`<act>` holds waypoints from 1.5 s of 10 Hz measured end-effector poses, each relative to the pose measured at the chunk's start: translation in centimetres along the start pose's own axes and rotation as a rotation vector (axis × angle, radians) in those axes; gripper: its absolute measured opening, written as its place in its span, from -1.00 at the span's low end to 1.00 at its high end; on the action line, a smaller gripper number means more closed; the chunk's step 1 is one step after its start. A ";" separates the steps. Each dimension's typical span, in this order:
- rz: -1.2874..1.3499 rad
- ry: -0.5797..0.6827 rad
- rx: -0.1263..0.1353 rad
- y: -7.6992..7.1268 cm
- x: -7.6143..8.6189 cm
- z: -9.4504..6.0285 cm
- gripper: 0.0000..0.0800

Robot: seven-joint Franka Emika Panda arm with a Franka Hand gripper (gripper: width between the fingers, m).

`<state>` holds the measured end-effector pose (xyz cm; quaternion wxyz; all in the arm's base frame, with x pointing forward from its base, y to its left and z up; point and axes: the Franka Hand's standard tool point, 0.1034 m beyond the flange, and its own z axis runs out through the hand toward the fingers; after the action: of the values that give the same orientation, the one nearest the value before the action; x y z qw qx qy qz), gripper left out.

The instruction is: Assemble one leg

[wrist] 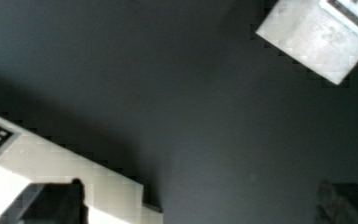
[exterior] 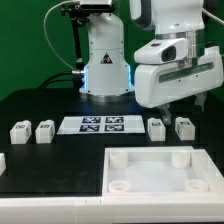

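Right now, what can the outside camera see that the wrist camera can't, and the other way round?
Only the exterior view shows the arm's base, all four legs, the marker board and the big white tray. Both views show the fingertips spread apart, nothing between them. Both show the black table, the gripper and white tagged pieces; I cannot tell which pieces the wrist view catches.

White robot arm (exterior: 105,50) with smooth, glossy, rounded casings. Its thick base column carries a ring of blue light (exterior: 105,80) low down. Thin black cables (exterior: 48,40) loop beside the column. The boxy white hand housing (exterior: 172,72) has dark seams, and the gripper (exterior: 178,104) ends in two fingers (wrist: 48,202).
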<state>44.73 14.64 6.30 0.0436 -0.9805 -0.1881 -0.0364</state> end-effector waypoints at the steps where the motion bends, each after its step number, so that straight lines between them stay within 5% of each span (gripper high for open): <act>1: 0.162 -0.011 0.011 -1.1 -0.3 0.3 0.62; 4: 0.406 -0.029 0.015 -4.0 -0.5 0.6 0.62; 7: 0.374 -0.097 0.012 -3.8 -1.0 0.8 0.62; 11: 0.328 -0.502 0.026 -3.8 -3.9 2.6 0.62; 15: 0.328 -0.875 0.057 -4.0 -4.5 2.8 0.62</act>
<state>39.20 16.97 3.45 -0.0075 -0.9189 -0.0323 0.3931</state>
